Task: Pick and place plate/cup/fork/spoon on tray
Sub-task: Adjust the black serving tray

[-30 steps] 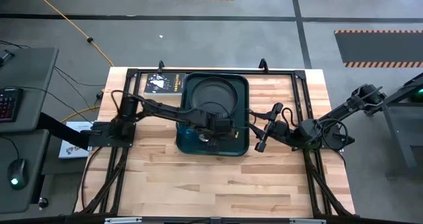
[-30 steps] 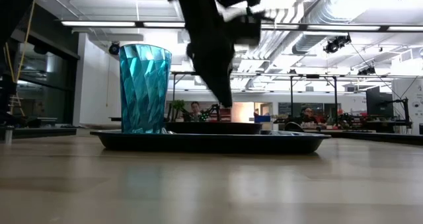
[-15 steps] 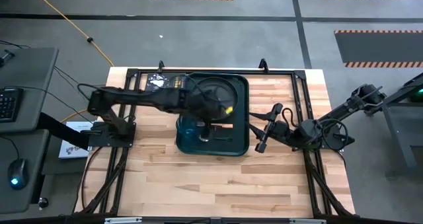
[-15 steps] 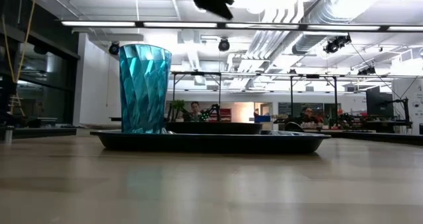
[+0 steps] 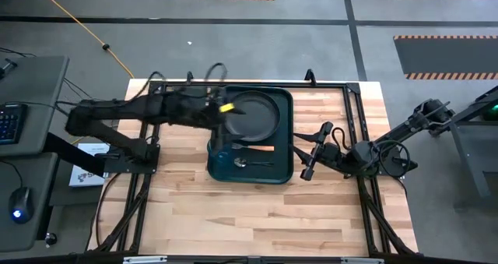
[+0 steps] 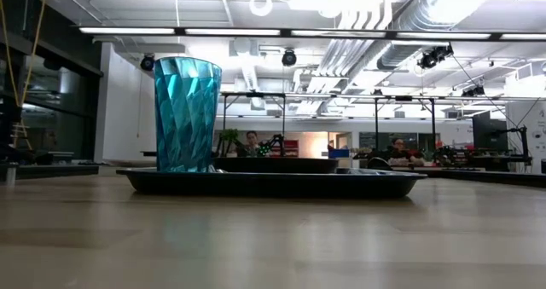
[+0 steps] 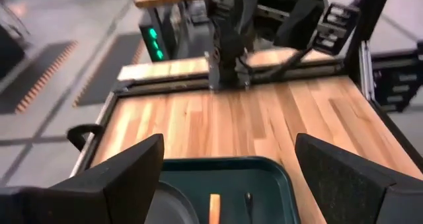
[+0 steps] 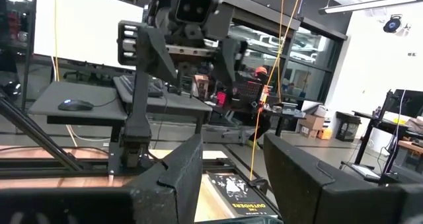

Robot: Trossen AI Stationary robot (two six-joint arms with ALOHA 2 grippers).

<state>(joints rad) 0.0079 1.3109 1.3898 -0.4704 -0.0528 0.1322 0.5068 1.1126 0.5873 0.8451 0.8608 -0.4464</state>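
Note:
The dark green tray [image 5: 286,143] lies mid-table. On it, the dark grey plate [image 5: 255,112] lies flat on the far half. The teal cup [image 6: 186,114] stands upright at the near left corner [image 5: 220,149]. The orange-handled fork [image 5: 261,148] and the silver spoon [image 5: 250,163] lie flat in front of the plate. My left gripper [image 7: 225,184] is open and empty, high above the tray's far left part [image 5: 222,117]. My right gripper [image 5: 311,151] is open and empty, high at the tray's right, pointing toward the table's left.
A black printed book [image 8: 234,187] lies at the tray's far left, mostly under my left arm in the high view. A black metal frame [image 5: 354,116] runs round the table's edges. Bare wood [image 5: 249,217] lies in front of the tray.
My left gripper has risen from low over the tray's near half, beside the cup, and drawn back toward the table's left and far edges, leaving the low view. The fork and spoon now show uncovered on the tray. Cup, plate and tray have stayed in place.

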